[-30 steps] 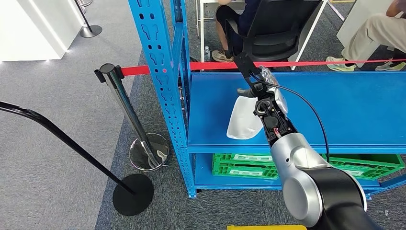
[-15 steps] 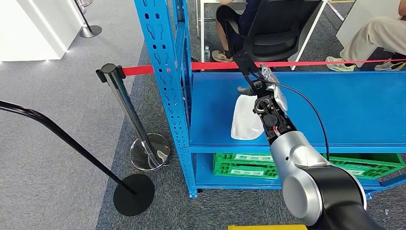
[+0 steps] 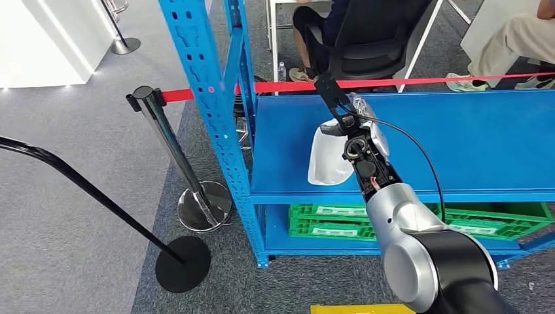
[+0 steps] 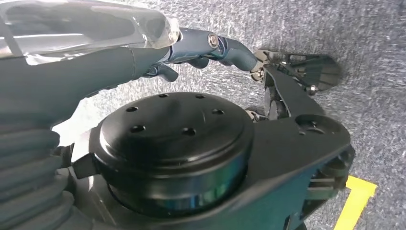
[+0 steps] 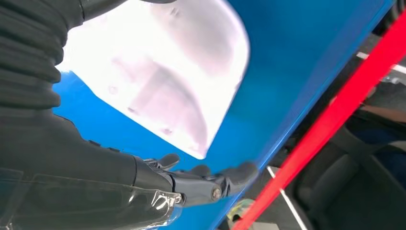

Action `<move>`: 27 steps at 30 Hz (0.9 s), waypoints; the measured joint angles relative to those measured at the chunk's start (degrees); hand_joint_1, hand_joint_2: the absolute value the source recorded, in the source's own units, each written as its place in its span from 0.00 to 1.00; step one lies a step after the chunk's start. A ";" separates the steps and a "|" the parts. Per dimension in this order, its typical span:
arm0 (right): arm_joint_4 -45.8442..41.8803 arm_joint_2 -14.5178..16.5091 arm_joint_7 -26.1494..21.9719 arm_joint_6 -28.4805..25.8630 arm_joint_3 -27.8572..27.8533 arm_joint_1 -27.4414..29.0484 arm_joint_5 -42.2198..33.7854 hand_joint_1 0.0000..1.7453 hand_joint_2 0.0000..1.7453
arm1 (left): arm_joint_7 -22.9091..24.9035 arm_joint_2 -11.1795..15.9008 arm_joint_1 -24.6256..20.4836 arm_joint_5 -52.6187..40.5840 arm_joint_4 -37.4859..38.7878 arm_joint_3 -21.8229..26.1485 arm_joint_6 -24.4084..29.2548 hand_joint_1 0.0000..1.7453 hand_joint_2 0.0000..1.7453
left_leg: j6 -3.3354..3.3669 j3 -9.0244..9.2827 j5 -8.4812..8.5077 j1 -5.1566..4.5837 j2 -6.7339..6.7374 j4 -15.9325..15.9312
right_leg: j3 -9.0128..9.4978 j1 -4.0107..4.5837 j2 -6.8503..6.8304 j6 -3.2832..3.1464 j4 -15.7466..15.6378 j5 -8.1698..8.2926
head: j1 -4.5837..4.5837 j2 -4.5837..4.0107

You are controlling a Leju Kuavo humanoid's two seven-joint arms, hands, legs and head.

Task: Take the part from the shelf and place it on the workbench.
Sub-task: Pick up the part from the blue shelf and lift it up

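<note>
The part [image 3: 326,160] is a white, rounded shell lying near the front left of the blue shelf board [image 3: 458,144]. My right hand [image 3: 350,124] reaches over the board just right of the part, with its dark fingers [image 3: 329,91] stretched straight toward the back edge. The thumb lies at the part's far end. In the right wrist view the part [image 5: 163,76] sits between the thumb and the straight fingers [image 5: 206,182], which are not wrapped around it. My left hand [image 4: 191,43] hangs over grey carpet with nothing in it.
A blue upright post [image 3: 209,111] stands left of the part. Green crates [image 3: 327,222] sit on the lower shelf. A chrome stanchion [image 3: 163,137] with a red belt [image 3: 288,86] and a black floor stand [image 3: 183,263] stand to the left. Seated people and a chair [image 3: 373,39] are behind.
The whole picture has shifted a little, so the camera moved. The part stays in the same spot on the board, and my right hand keeps its place beside it.
</note>
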 joint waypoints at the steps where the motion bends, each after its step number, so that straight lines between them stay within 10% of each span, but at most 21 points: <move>1: -0.01 0.15 -0.01 0.02 -0.01 0.01 0.01 0.00 1.00 | -0.03 0.00 0.02 -0.03 0.01 0.00 0.03 0.00 1.00 | -0.18 -0.29 -0.42 0.09 -0.01 0.34 | -0.23 -0.01 0.00 -0.39 0.05 0.23 | -0.10 0.00; 7: -0.01 0.78 -0.07 0.08 -0.01 -0.09 -0.01 0.00 1.00 | -0.28 -0.05 0.04 -0.08 0.04 0.00 0.32 0.00 1.00 | -1.20 -5.77 -9.19 0.62 0.00 15.46 | -1.71 0.24 -0.21 -1.67 -0.05 1.44 | -0.52 0.00; 13: -0.01 1.08 -0.38 0.08 -0.03 -1.00 0.01 0.00 1.00 | -0.80 0.09 -0.18 -0.07 0.02 -0.01 0.87 0.00 1.00 | 1.92 4.62 -3.91 -0.96 -0.15 -0.80 | -2.50 0.55 -0.16 -1.16 -0.74 3.15 | -0.57 0.00; 17: -0.01 1.11 -0.45 0.09 -0.03 -0.91 0.03 0.00 1.00 | -0.92 0.13 -0.21 -0.09 0.03 0.00 0.90 0.00 1.00 | 2.44 4.79 -1.43 -1.07 0.18 -3.40 | -2.85 0.52 -0.32 0.01 -0.95 3.10 | -0.71 0.00; 22: 0.07 0.75 -0.46 0.09 -0.03 -0.63 0.05 0.00 1.00 | -0.92 -0.01 -0.23 -0.14 0.05 0.00 0.90 0.00 1.00 | 2.29 2.60 0.89 -0.80 0.54 -3.98 | -6.67 0.83 -0.34 0.70 12.95 -5.92 | -0.56 0.00; 27: 0.07 0.62 -0.46 -0.04 -0.03 -0.59 0.19 0.00 1.00 | -0.93 -0.02 -0.27 -0.48 0.05 -0.01 0.80 0.00 1.00 | 1.38 -0.51 1.28 -0.60 0.53 -1.07 | 2.41 0.53 -0.59 1.06 0.73 -2.15 | -0.57 0.01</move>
